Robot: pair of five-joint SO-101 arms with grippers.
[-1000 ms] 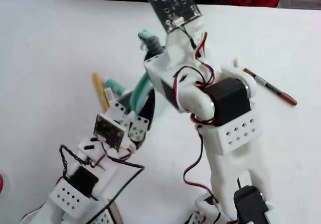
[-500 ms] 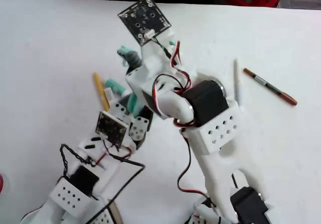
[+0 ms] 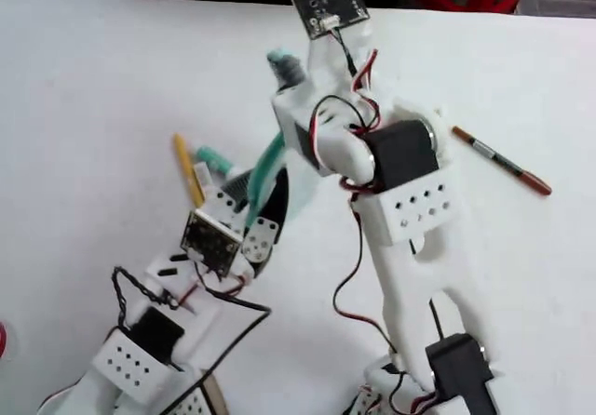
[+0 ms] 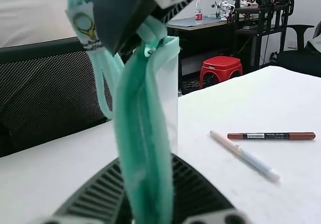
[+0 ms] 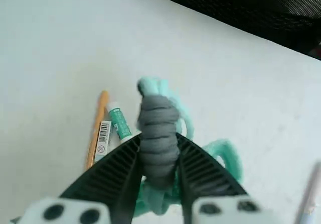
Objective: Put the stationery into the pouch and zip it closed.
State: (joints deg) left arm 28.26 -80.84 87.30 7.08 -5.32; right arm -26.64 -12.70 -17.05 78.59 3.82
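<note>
Teal: 1 pouch (image 4: 145, 143) pinched by both jaws; loose: 1 pencil (image 3: 187, 168), 1 marker (image 3: 503, 161), 2 pens (image 4: 246, 156) (image 3: 213, 160).

a red stool (image 4: 220, 67) stands beside a dark desk (image 4: 210, 25) behind.

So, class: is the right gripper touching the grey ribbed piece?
Touching. The right wrist view shows the right gripper with its jaws closed against both sides of the grey ribbed piece.

The pouch (image 4: 143, 148) looks like soft teal cloth with a clear, faintly glossy plastic panel, and its teal cord (image 5: 158, 133) looks woven. The right gripper (image 5: 159, 166) has ribbed matt black plastic fingers (image 5: 118, 171). The bench (image 3: 93, 80) is smooth, matt white. The brown pen (image 4: 271, 135) is shiny plastic.
</note>
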